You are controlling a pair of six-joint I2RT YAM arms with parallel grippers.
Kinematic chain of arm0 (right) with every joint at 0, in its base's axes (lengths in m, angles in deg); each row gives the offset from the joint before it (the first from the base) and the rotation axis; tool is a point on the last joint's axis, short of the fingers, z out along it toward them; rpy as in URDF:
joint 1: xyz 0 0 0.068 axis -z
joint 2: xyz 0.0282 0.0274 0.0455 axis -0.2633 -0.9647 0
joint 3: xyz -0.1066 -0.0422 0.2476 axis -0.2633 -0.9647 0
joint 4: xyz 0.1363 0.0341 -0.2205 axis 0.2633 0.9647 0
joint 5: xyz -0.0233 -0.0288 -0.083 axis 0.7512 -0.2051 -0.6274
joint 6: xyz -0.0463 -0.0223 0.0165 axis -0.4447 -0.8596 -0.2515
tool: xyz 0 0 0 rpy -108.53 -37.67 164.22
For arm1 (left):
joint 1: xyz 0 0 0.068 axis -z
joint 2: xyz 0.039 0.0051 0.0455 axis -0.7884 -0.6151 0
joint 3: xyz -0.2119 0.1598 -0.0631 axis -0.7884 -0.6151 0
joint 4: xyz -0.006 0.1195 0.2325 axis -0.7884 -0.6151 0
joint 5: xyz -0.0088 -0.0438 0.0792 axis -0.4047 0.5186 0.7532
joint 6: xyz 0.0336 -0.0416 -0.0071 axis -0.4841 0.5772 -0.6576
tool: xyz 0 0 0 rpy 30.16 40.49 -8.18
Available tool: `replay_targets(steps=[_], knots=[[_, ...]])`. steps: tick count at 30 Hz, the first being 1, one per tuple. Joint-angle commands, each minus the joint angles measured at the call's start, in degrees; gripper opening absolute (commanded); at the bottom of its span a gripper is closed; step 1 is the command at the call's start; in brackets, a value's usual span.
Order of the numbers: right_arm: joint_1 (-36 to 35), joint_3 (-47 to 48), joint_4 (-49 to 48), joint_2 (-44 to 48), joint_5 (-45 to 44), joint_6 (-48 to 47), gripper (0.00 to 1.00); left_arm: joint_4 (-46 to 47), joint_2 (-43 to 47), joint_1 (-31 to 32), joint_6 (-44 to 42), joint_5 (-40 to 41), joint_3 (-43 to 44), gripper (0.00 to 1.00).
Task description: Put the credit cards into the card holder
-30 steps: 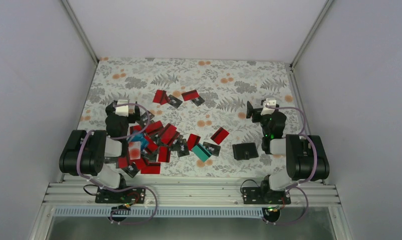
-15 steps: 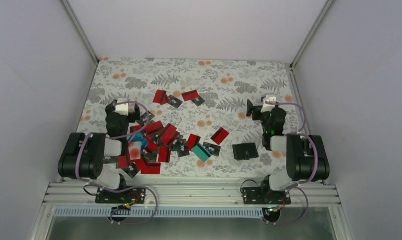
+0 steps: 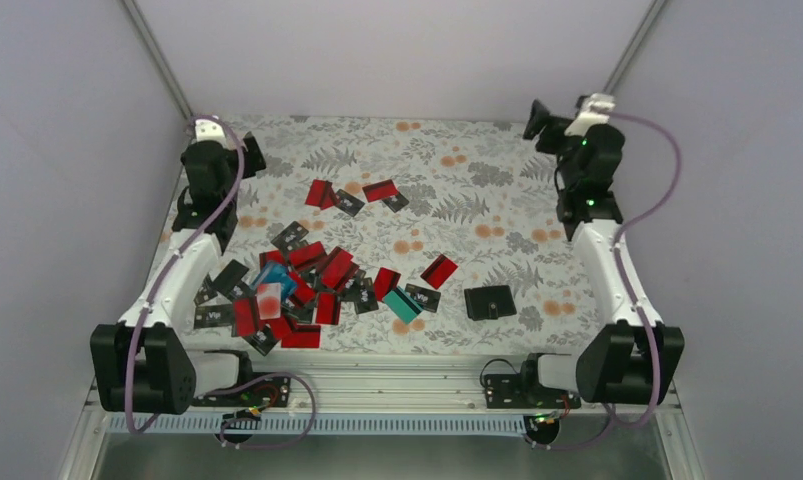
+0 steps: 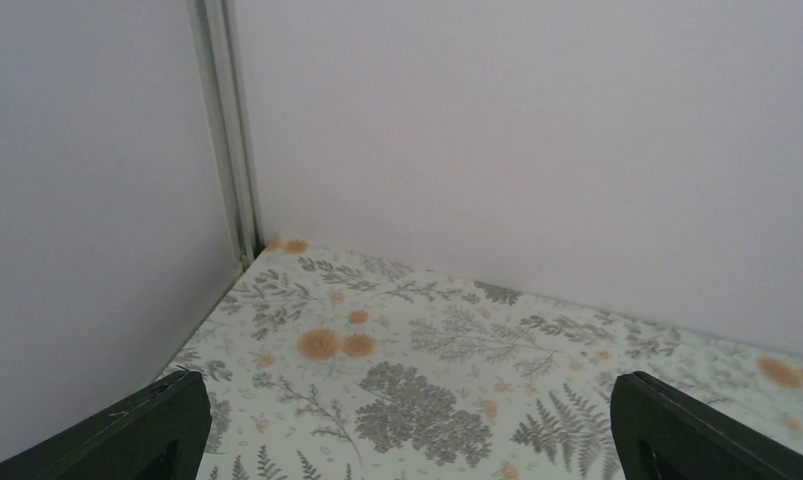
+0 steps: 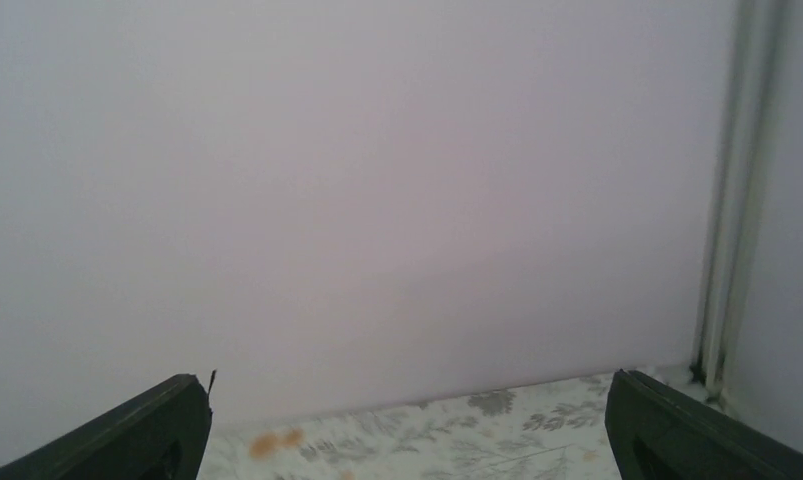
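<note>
You have the credit cards [image 3: 307,280] strewn across the near-left of the floral table [image 3: 457,170], the black card holder [image 3: 490,301] lying apart to their right, and the left gripper [image 3: 249,156] and right gripper [image 3: 537,116] spread wide, empty, near the far corners.

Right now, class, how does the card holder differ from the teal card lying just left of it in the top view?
The card holder is plain black; the teal card is bright teal. The card holder looks larger than the teal card. The card holder lies alone, while the teal card sits against other cards. Both lie flat on the table.
</note>
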Motion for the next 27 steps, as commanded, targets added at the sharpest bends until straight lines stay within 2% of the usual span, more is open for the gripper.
replay_targets(steps=[1,5,9,12,18,22,27], knots=[[3.1,12.3,29.5,-0.1,-5.9,26.0,1.00,-24.0,-0.2,1.2,4.1,-4.4,8.6,1.00],[5.2,20.9,44.5,-3.9,2.4,27.7,1.00,-29.7,1.7,1.8,3.4,-13.2,11.9,1.00],[5.8,20.5,53.6,-4.5,8.6,28.9,1.00,-36.4,-0.1,4.5,1.3,-21.6,15.3,1.00],[5.8,13.6,55.3,-0.7,12.1,29.9,1.00,-38.5,-2.2,9.3,0.4,-25.6,16.0,1.00],[5.8,-0.3,60.3,8.3,12.2,31.1,1.00,-33.5,-6.6,20.7,1.8,-33.3,12.8,0.97],[5.8,-8.3,63.1,12.7,12.3,32.3,1.00,-30.8,-15.0,29.7,1.5,-36.9,14.6,0.90],[5.8,-15.9,63.2,17.8,14.0,33.9,1.00,-29.0,-26.5,40.7,0.1,-38.7,21.6,0.85]])
